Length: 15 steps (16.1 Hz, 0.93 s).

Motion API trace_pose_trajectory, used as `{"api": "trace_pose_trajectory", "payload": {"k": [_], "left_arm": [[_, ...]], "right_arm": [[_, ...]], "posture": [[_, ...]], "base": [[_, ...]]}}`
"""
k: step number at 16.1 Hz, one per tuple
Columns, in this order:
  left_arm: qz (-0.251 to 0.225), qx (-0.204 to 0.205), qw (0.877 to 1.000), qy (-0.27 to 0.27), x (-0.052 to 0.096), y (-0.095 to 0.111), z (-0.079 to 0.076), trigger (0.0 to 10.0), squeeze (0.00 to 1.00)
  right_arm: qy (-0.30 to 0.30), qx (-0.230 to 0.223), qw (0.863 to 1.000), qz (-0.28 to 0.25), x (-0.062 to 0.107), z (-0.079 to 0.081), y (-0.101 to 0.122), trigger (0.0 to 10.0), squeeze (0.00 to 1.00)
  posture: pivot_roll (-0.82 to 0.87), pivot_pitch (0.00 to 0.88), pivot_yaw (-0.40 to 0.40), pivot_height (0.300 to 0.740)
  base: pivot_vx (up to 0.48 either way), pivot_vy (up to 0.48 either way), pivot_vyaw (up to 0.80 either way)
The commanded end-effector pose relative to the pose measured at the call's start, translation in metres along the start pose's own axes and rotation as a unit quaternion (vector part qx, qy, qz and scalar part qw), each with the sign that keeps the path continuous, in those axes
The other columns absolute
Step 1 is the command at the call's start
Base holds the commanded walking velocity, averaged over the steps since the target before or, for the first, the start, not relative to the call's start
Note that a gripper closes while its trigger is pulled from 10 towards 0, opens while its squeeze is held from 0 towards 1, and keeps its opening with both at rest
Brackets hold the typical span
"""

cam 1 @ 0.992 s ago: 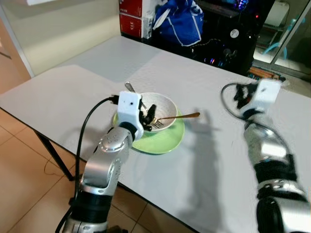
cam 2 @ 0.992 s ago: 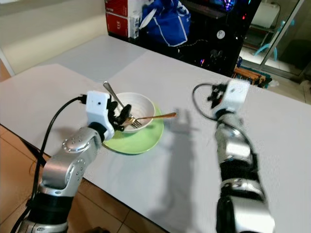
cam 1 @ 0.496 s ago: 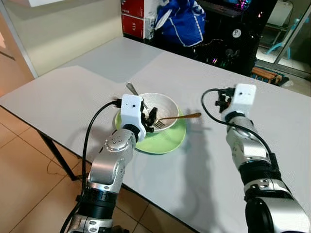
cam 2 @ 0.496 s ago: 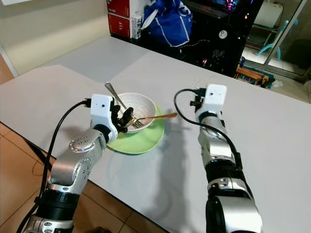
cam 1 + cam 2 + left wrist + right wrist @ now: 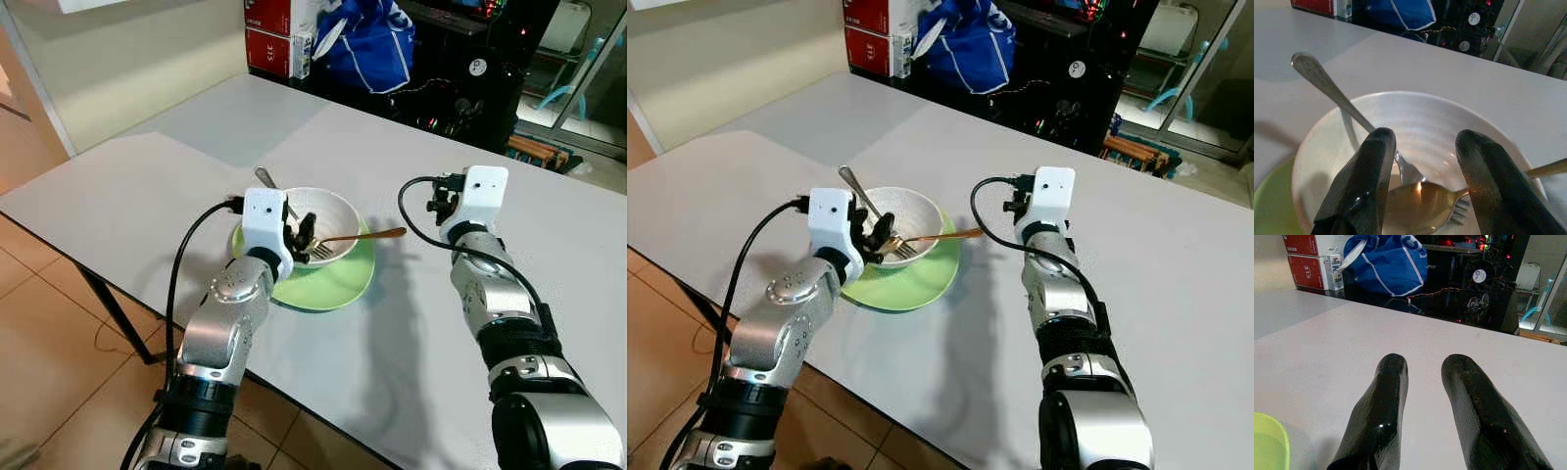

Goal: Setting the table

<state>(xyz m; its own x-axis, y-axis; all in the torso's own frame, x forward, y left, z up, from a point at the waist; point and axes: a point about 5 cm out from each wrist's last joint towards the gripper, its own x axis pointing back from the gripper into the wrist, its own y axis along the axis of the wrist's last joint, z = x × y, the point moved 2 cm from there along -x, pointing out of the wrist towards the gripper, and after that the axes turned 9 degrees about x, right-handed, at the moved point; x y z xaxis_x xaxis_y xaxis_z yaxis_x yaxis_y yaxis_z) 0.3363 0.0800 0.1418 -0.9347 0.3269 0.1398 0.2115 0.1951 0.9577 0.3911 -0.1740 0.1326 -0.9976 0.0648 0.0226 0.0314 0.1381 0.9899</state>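
My left gripper [image 5: 1420,191] hangs just over the white bowl [image 5: 338,211], fingers spread wide with nothing pinched between them. Directly below the gap lie the tines of a silver fork and a gold spoon, whose handle runs out over the bowl's far rim toward my other arm. The silver fork [image 5: 1327,85] leans against the rim beside one finger. The bowl sits on a green plate [image 5: 338,284] on the grey table [image 5: 176,176]. To lift the cutlery cleanly I would lower until both pads bracket one utensil only, then close slowly so the bowl does not tip. My right gripper [image 5: 1422,406] floats over bare table beyond the plate, fingers a narrow gap apart, empty.
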Motion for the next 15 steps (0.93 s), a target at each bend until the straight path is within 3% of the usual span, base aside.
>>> {"api": "trace_pose_trajectory", "payload": {"k": [1, 7, 8, 15], "left_arm": [[-0.002, -0.005, 1.0, -0.001, -0.002, 0.001, -0.002, 10.0, 0.0], [-0.003, -0.014, 1.0, 0.009, 0.003, 0.003, 0.005, 10.0, 0.0], [-0.005, 0.002, 1.0, 0.018, 0.003, 0.003, 0.01, 10.0, 0.0], [-0.007, 0.009, 1.0, 0.025, 0.004, 0.0, 0.013, 10.0, 0.0]], "right_arm": [[0.005, 0.008, 1.0, -0.008, -0.002, 0.003, 0.005, 10.0, 0.0], [0.021, -0.002, 1.0, -0.002, -0.004, 0.017, 0.003, 10.0, 0.0], [0.024, -0.001, 1.0, -0.001, -0.004, 0.02, 0.003, 10.0, 0.0], [0.046, 0.015, 0.999, 0.002, -0.003, 0.029, -0.001, 10.0, 0.0]], "posture": [[-0.02, 0.0, -0.036, 0.74], [0.03, 0.0, -0.041, 0.74], [0.04, 0.0, -0.041, 0.74], [0.04, 0.0, -0.054, 0.74]], "base": [[0.0, 0.0, 0.0], [0.0, 0.0, 0.0], [0.0, 0.0, 0.0], [0.0, 0.0, 0.0]]}}
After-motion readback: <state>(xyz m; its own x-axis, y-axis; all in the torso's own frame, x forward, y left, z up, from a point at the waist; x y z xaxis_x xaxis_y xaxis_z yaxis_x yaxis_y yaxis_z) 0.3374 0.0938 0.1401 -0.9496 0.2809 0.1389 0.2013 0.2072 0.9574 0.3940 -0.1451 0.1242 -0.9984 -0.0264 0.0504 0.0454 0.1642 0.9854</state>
